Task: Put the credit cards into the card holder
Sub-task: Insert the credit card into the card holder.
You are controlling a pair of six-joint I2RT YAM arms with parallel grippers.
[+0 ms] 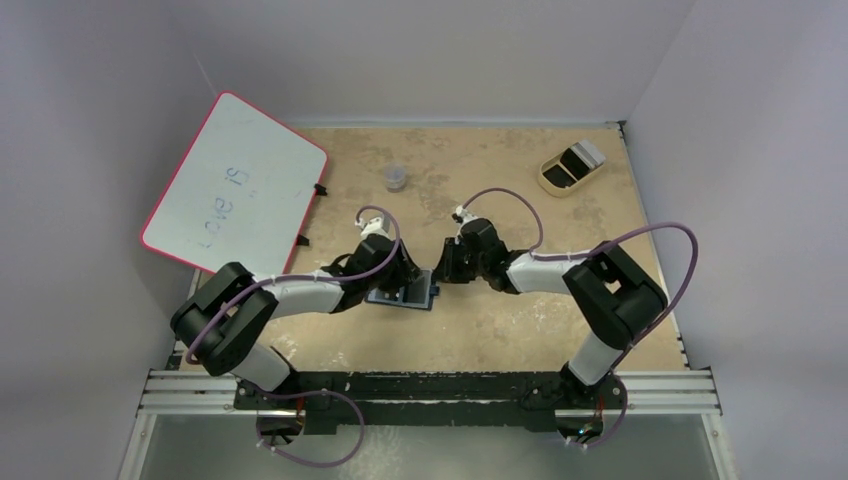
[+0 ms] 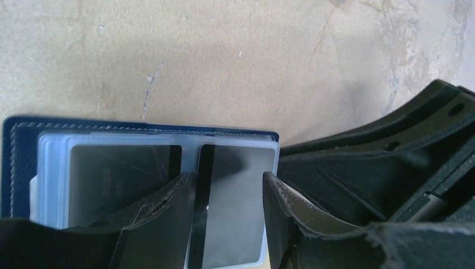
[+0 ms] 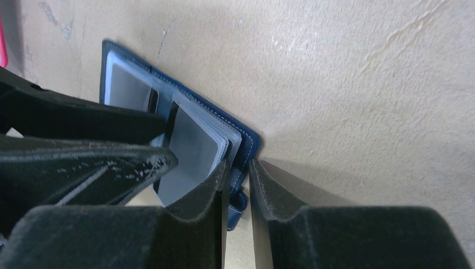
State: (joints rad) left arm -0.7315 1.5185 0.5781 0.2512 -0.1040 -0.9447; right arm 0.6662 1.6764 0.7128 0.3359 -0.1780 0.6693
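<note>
The navy card holder (image 1: 412, 297) lies open on the table between both grippers. In the left wrist view its navy cover (image 2: 17, 162) frames pale plastic pockets. One grey credit card (image 2: 123, 174) sits in the left pocket, another (image 2: 235, 207) in the right pocket. My left gripper (image 2: 228, 178) is open, its fingers straddling the right-hand card just above it. My right gripper (image 3: 238, 165) is shut on the holder's navy cover edge (image 3: 246, 140) by the snap tab. A pale grey-white card (image 1: 590, 152) rests in the far tray.
A tan oval tray (image 1: 548, 180) with dark cards stands at the back right. A pink-edged whiteboard (image 1: 235, 185) leans at the back left. A small clear cup (image 1: 396, 178) stands at the back centre. The two arms are close together over the holder.
</note>
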